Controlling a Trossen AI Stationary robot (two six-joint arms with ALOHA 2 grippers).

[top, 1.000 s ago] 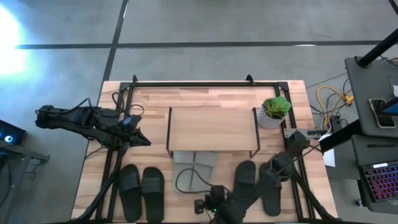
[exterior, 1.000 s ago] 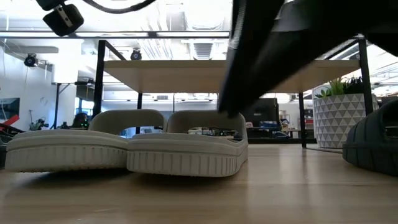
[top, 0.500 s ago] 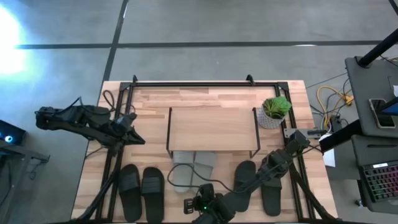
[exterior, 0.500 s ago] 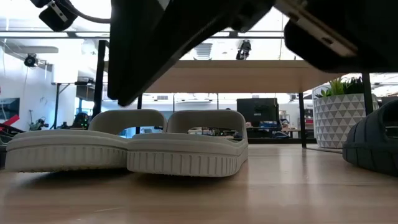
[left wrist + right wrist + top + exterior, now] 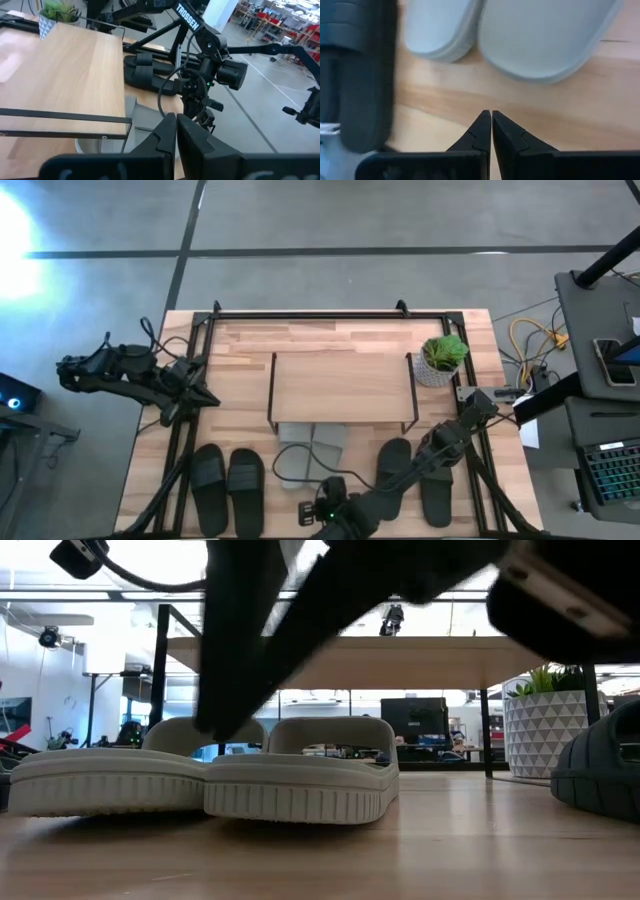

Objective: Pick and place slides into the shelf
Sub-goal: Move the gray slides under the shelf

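Observation:
Two light grey slides (image 5: pixel 310 452) lie side by side on their soles, their far ends under the near edge of the shelf (image 5: pixel 340 385). The low view shows them close up (image 5: pixel 210 780). One black pair (image 5: pixel 228 480) lies near left, another (image 5: pixel 410 475) near right. My right gripper (image 5: pixel 491 120) is shut and holds nothing, pointing down at bare wood just near of the grey slides (image 5: pixel 520 35); in the high view it is at the near edge (image 5: pixel 322 510). My left gripper (image 5: pixel 205 398), shut and holding nothing, hangs over the table's left edge.
A potted plant (image 5: pixel 440 360) stands right of the shelf. A black metal frame (image 5: pixel 330 313) runs around the table. The right arm (image 5: pixel 300 620) crosses the top of the low view. A black slide (image 5: pixel 365 75) lies beside the right gripper. Bare wood shows behind the shelf.
My left gripper has drawn back toward the table's left edge, away from the shelf. My right gripper has swung along the near edge toward the table's left, in front of the grey slides. Both stay shut. The slides have not moved.

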